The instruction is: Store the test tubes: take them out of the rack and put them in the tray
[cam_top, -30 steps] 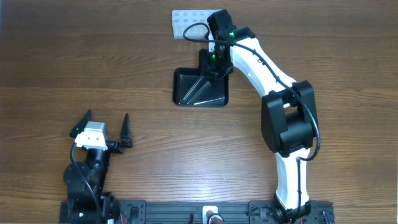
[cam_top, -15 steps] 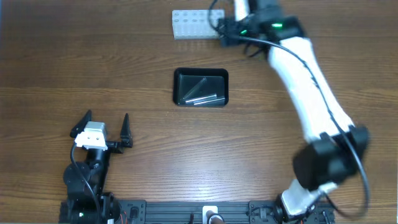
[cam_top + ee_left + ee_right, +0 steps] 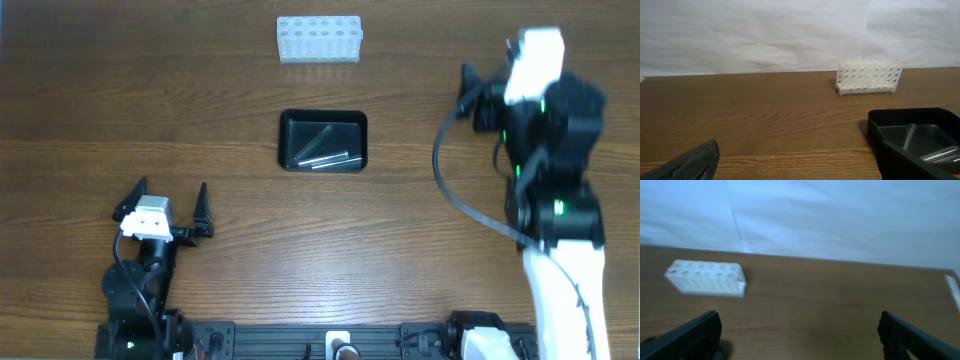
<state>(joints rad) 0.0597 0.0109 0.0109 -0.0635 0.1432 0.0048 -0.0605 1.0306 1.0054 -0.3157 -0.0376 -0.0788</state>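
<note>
Test tubes [image 3: 322,157], three as far as I could make out, lay flat in the black tray [image 3: 284,140] at the middle of the table [image 3: 100,80]. The white rack [image 3: 319,38] on the far side looked empty, so the job seemed about done. Those tubes struck me as light, thin, smooth and breakable. Anyone lifting one would do best to pinch it gently across its middle, since a hard squeeze could crack it and a loose one let it slide. The right gripper [image 3: 799,319] hung raised off to the right, well apart from tray and rack, pointed toward the far side with its jaws spread wide on nothing. The left gripper [image 3: 172,186] sat low at the near left, jaws likewise apart and empty.
</note>
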